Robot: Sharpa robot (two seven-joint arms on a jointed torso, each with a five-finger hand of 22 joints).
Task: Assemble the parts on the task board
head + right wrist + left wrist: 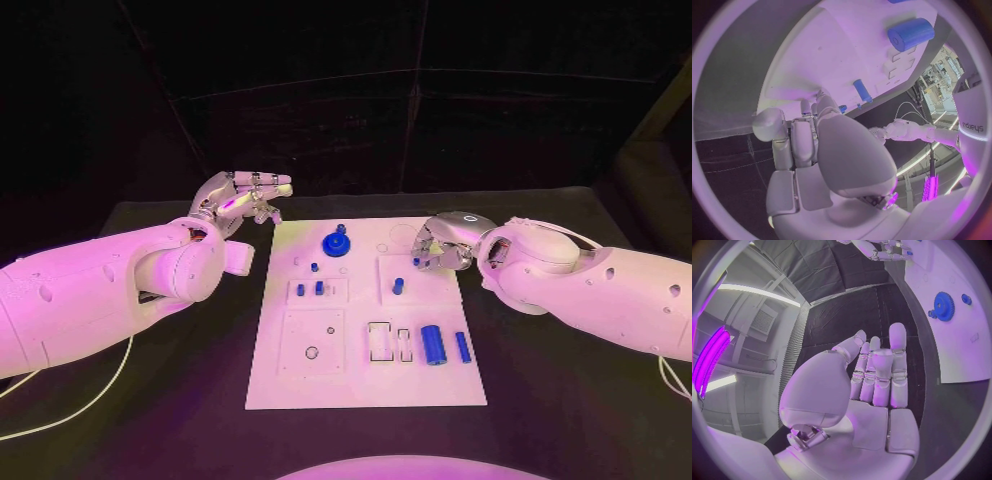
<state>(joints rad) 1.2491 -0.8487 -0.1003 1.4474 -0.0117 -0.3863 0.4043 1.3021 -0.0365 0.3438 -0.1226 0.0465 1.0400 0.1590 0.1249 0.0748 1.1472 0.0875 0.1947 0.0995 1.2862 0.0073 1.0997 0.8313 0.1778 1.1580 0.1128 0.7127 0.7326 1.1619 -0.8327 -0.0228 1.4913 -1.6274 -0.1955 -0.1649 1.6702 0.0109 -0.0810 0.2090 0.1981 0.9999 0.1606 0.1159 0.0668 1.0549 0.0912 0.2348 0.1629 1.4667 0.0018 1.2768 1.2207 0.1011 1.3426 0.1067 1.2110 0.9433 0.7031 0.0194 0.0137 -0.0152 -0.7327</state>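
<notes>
A white board (289, 385) is seen on a black table (562, 400). Blue is worn by every small piece on it: a toothed gear (336, 243) near the board's far edge, two short pegs (310, 289) toward its left edge, one peg (398, 286) right of the middle, and a thick cylinder (434, 345) with a thinner rod (463, 347) by the right edge. Dark outlines of cut-outs are marked on the white plate. Both arms are white; the left hand (242, 196) is white with silver joints and the right hand (441, 246) is silver.
</notes>
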